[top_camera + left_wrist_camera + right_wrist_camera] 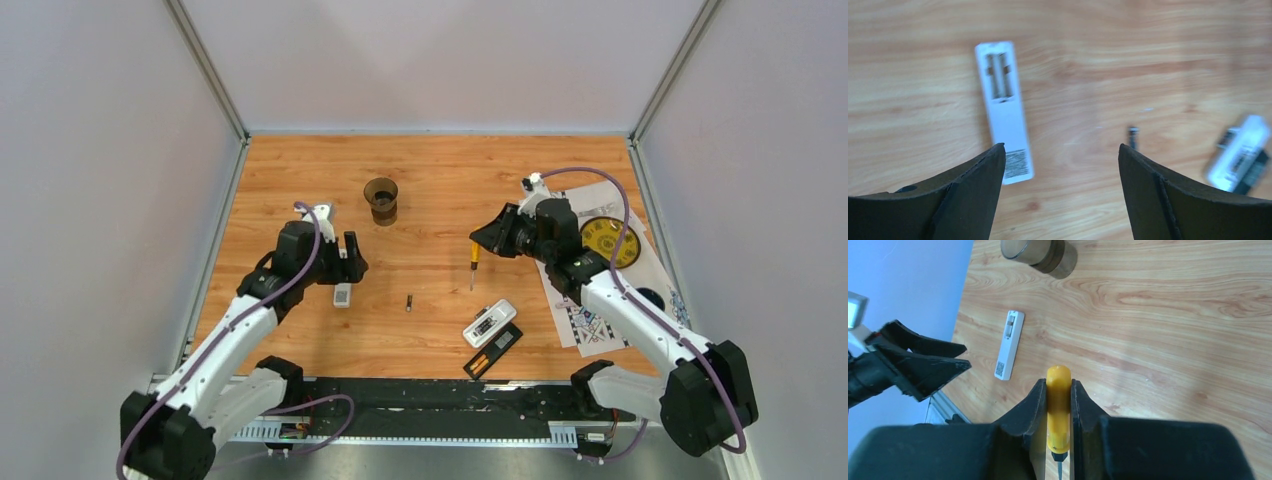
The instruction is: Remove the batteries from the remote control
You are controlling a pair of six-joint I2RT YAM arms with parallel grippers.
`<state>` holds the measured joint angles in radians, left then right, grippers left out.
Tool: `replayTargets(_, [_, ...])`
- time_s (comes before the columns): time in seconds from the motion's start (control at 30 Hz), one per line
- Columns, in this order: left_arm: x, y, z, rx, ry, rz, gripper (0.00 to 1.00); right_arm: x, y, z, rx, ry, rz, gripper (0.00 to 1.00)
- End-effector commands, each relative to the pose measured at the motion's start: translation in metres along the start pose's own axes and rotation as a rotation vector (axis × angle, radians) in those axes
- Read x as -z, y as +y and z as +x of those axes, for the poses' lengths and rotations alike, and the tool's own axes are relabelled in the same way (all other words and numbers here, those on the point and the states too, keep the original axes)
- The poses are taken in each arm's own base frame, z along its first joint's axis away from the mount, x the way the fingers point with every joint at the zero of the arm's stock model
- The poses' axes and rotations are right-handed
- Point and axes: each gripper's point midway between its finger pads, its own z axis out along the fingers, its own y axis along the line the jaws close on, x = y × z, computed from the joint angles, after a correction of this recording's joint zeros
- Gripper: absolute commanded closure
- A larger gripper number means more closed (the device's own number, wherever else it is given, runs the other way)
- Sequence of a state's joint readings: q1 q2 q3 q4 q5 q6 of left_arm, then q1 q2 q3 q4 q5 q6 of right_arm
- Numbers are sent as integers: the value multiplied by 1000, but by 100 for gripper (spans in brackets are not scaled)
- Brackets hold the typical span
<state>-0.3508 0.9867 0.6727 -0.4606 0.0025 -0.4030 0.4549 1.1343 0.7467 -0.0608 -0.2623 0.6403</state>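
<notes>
The left gripper (1060,146) hangs with jaws spread wide and nothing in them. The white remote (1003,112) lies ahead of its left finger, bay uncovered with what look like batteries inside, though blur leaves that unsure, and one dark battery (1133,136) lies loose just beyond the right finger. The right gripper (1058,385) is clamped on the yellow screwdriver (1058,415), well off from that remote. The danger is that the remote sits off-centre to the left jaws, so a straight drop could plant a finger on it and skid it, and a hard pry could flick a battery rolling away.
</notes>
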Motion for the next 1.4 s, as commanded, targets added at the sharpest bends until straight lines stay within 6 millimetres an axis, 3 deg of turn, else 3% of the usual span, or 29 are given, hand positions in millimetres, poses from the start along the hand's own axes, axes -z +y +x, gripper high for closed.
replayTargets(0.0, [34, -66, -29, 30, -154, 370, 12, 1, 55, -17, 40, -20, -182, 100])
replayTargets(0.2, [66, -136, -44, -3, -187, 688, 13, 3, 91, -9, 22, 10, -304, 100])
replayTargets(0.27, [68, -158, -39, -19, -156, 772, 14, 4, 100, -10, 3, 8, -339, 100])
replayTargets(0.3, [74, -170, -48, -7, -184, 821, 14, 5, 104, -10, -4, 12, -352, 100])
replayTargets(0.5, [82, -226, -46, -26, -161, 1017, 21, 11, 116, -17, -35, -5, -390, 100])
replayTargets(0.57, [75, -238, -38, -32, -118, 1038, 27, 11, 119, -16, -45, 1, -399, 100])
replayTargets(0.8, [71, -266, -38, -5, -84, 1139, 59, 13, 122, -14, -70, 9, -417, 100])
replayTargets(0.83, [72, -268, -38, -7, -82, 1147, 72, 13, 123, -14, -68, 8, -420, 100])
replayTargets(0.93, [72, -268, -38, -11, -80, 1148, 100, 15, 122, -15, -61, 5, -415, 100])
replayTargets(0.97, [73, -268, -40, -15, -91, 1141, 100, 15, 122, -15, -59, 3, -412, 99])
replayTargets(1.07, [73, -260, -39, -52, -94, 1085, 100, 17, 122, -17, -43, 0, -400, 90])
replayTargets(1.17, [75, -250, -38, -107, -98, 1019, 100, 19, 121, -20, -28, -8, -390, 65])
replayTargets(1.2, [73, -245, -34, -134, -83, 990, 100, 20, 121, -21, -25, -9, -386, 48])
replayTargets(1.27, [79, -241, -36, -159, -94, 973, 100, 23, 125, -23, -9, -15, -393, 37])
replayTargets(1.3, [78, -237, -32, -182, -81, 953, 100, 24, 126, -23, -9, -9, -395, 25])
replayTargets(1.37, [82, -232, -31, -202, -85, 936, 100, 26, 130, -25, 0, -9, -412, 15])
